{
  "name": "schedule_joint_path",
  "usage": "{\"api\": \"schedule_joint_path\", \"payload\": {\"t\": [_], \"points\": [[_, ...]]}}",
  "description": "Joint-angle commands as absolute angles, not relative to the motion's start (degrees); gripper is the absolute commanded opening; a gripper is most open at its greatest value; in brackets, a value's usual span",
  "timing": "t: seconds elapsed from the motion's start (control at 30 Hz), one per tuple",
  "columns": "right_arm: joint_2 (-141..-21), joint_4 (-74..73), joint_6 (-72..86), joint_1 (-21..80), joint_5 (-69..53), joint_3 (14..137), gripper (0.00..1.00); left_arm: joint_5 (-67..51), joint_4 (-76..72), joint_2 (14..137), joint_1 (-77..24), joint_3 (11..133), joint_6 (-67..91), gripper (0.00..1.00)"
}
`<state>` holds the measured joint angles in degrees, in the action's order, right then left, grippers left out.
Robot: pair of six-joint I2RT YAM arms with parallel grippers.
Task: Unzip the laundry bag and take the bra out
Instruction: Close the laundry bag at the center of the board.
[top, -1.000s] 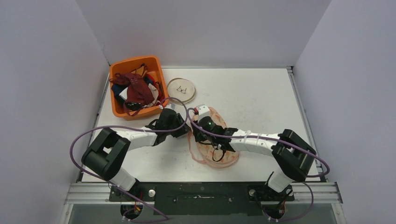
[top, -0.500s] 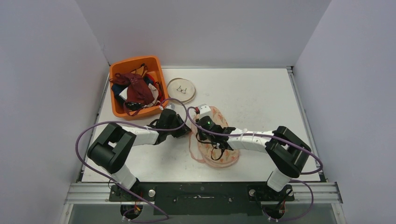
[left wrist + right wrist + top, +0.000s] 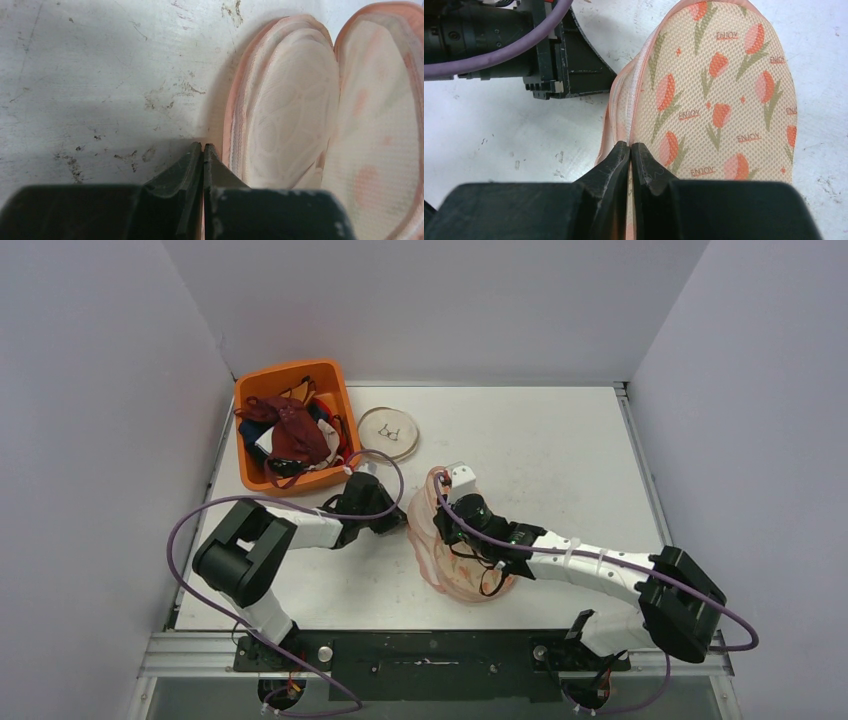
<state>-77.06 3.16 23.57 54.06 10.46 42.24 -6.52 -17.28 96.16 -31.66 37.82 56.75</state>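
The laundry bag (image 3: 462, 570) is a round pink mesh pouch with a tulip print, lying mid-table with its left side raised. In the right wrist view its white zipper seam (image 3: 636, 90) runs straight into my right gripper (image 3: 630, 145), which is shut on that seam. My left gripper (image 3: 202, 146) is shut at the bag's left rim (image 3: 231, 125), and a thin pink strip shows between its fingers. From above, the left gripper (image 3: 399, 520) and right gripper (image 3: 441, 524) face each other across the bag's raised edge. The bra is hidden.
An orange bin (image 3: 249, 465) full of dark red and blue garments stands at the back left. Next to it lies a round cream pouch (image 3: 390, 432). White walls close in the table on three sides. Purple cables loop over both arms.
Both grippers have closed from part open. The right arm has swung out to the right and its wrist moved right, drawing the bag's upper layer up and over. The left gripper has barely moved.
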Motion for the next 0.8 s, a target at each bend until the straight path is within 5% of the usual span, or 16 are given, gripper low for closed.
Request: {"api": "schedule_joint_path", "payload": {"t": [0.0,0.5,0.7,0.77], "points": [[-73.7,3.2,23.0,54.6,8.4,40.9,0.05,-7.0,-20.6,97.0,-31.2,40.8,56.9,0.0],[-85.2,5.7,21.0,55.1,-2.0,42.6,0.07,-6.3,-18.9,96.5,-31.1,41.8,57.0,0.0],[-80.0,4.4,23.6,55.0,2.0,43.6,0.63,-4.3,-14.2,92.1,-30.9,40.6,56.1,0.16],[-77.0,2.1,23.8,54.9,3.5,44.5,0.72,-3.9,-11.8,89.2,-30.6,40.0,55.6,0.22]]}}
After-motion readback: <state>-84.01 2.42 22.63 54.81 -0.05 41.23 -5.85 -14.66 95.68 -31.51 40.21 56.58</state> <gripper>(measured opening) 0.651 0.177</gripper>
